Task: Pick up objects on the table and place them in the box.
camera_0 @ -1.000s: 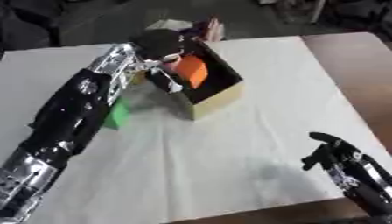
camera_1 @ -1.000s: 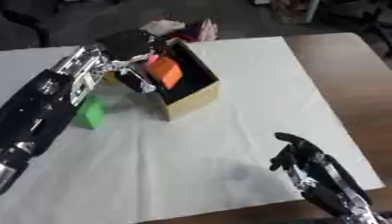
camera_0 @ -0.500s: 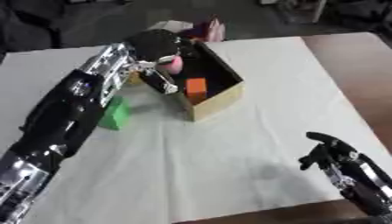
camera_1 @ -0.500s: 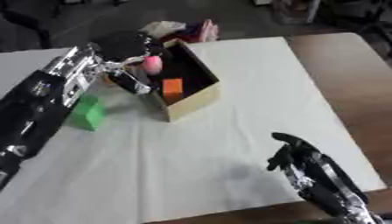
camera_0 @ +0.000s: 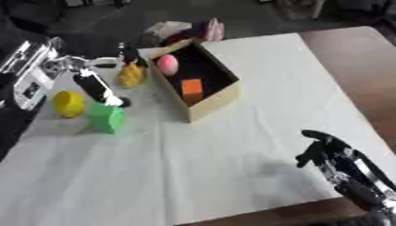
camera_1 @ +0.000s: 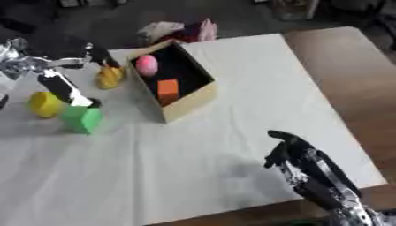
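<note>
At ten o'clock on the tabletop (camera_0: pixel 232 167), the left hand (camera_0: pixel 97 86) hangs with fingers spread and nothing in them, just outside the box (camera_0: pixel 213 106).

Inside the box lie a pink ball (camera_0: pixel 167 64) and an orange block (camera_0: pixel 191 86); a yellow piece (camera_0: pixel 131 75) sits just off its nine o'clock wall, with a green block (camera_0: pixel 106 117) and yellow ball (camera_0: pixel 68 103) beyond. Best next: lower over the green block, just under the fingertips, and close squarely on its sides. The right hand (camera_0: pixel 333 152) idles at five o'clock, fingers relaxed. Items behind the box are hard to identify.
</note>
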Controlling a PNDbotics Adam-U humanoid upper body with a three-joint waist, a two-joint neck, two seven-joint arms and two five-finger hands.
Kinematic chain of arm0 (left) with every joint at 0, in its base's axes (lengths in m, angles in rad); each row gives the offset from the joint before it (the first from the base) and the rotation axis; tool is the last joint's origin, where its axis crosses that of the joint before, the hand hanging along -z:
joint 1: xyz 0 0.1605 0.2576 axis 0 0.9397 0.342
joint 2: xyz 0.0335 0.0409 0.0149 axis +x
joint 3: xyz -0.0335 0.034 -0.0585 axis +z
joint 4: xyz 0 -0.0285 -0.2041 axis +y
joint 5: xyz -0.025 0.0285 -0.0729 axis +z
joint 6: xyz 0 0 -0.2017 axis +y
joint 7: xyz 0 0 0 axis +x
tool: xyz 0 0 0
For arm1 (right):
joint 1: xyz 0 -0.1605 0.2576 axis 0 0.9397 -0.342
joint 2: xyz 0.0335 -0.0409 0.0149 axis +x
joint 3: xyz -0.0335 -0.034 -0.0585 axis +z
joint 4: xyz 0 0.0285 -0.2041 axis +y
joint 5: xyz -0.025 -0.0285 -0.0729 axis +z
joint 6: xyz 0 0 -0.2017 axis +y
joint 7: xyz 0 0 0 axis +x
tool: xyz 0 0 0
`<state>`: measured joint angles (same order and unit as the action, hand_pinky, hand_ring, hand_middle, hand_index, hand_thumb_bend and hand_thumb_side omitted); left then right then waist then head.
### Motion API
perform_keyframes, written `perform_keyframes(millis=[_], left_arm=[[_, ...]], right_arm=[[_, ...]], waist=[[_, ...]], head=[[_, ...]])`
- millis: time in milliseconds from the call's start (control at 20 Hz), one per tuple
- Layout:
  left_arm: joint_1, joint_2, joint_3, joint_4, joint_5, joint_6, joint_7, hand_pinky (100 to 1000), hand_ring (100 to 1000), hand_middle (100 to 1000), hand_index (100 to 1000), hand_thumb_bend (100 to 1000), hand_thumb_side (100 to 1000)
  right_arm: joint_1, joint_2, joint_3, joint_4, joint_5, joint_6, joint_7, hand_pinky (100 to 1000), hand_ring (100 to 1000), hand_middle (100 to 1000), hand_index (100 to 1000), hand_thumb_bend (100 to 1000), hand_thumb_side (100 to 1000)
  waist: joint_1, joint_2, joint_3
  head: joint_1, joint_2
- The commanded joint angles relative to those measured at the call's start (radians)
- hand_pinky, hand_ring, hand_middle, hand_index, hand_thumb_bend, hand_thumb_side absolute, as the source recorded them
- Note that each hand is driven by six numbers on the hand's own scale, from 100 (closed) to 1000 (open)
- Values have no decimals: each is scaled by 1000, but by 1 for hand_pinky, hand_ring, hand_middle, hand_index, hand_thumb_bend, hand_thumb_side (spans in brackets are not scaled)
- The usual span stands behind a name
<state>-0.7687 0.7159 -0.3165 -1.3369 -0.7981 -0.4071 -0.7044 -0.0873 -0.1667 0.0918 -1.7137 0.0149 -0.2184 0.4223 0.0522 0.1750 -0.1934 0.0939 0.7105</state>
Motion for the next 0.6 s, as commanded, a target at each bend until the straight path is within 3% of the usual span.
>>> perform_keyframes(millis=[50,100,250,600], left_arm=[[-9,41,17,-4,-9,-18,-60,811,766,783,925,527,456],[-1,45,21,4,-15,-14,-66,833,798,822,945,588,478],[13,35,36,58,-60,3,-68,838,803,829,950,606,483],[8,19,54,130,-166,-16,-35,845,812,834,954,647,512]], right_arm=[[-8,-17,-8,-15,3,-1,-5,713,547,490,882,100,539],[-8,-18,-10,-15,3,-1,-6,713,546,489,882,100,541],[-9,-17,-9,-15,3,-1,-6,713,546,489,882,100,541],[-9,-17,-9,-14,2,-1,-6,713,544,489,882,100,543]], waist=[[-3,-13,0],[-5,-11,2],[-8,-7,0],[-9,-6,1]], head=[[-4,-12],[-7,-16],[-8,-19],[-10,-19]])
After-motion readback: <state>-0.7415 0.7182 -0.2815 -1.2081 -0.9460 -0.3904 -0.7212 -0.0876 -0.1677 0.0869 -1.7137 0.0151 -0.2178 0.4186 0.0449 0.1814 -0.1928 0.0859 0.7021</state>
